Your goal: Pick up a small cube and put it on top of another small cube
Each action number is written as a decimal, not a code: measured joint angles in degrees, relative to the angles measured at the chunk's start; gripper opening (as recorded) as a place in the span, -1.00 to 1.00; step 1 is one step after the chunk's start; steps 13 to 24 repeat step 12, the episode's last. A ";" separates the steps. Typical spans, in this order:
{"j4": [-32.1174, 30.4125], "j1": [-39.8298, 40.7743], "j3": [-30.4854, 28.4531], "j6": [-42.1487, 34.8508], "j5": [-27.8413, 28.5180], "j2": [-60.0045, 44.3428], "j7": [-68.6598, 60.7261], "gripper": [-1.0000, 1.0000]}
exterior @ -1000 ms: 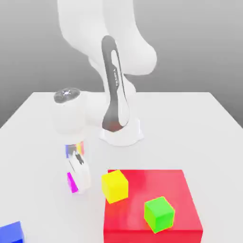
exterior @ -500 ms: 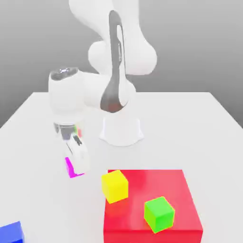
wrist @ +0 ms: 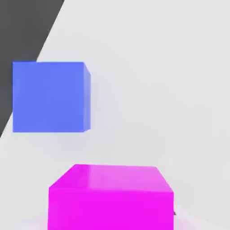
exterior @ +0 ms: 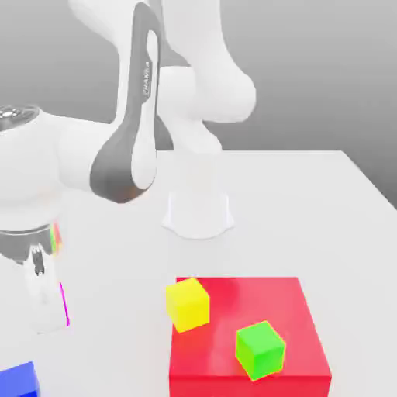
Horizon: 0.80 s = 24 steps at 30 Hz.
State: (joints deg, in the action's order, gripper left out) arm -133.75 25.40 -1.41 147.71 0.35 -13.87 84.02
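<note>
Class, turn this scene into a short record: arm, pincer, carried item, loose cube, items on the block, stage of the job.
arm: white robot arm, reaching to the exterior view's left
pincer: closed on the pink cube
carried item: pink cube, off the table
loose cube: blue, on the table
items on the red block: yellow cube, green cube
stage: pink cube held, not yet stacked
</note>
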 joint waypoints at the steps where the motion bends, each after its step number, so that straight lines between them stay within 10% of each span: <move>1: 2.07 0.07 0.05 -1.11 -0.21 -0.97 -0.10 -1.00; 8: 10.81 0.29 0.21 0.16 -1.42 -11.00 -0.77 -1.00; 9: 10.94 0.29 0.22 1.29 -1.47 -12.26 -0.81 1.00; 24: 10.94 0.29 0.22 1.29 -1.48 -12.26 -0.81 1.00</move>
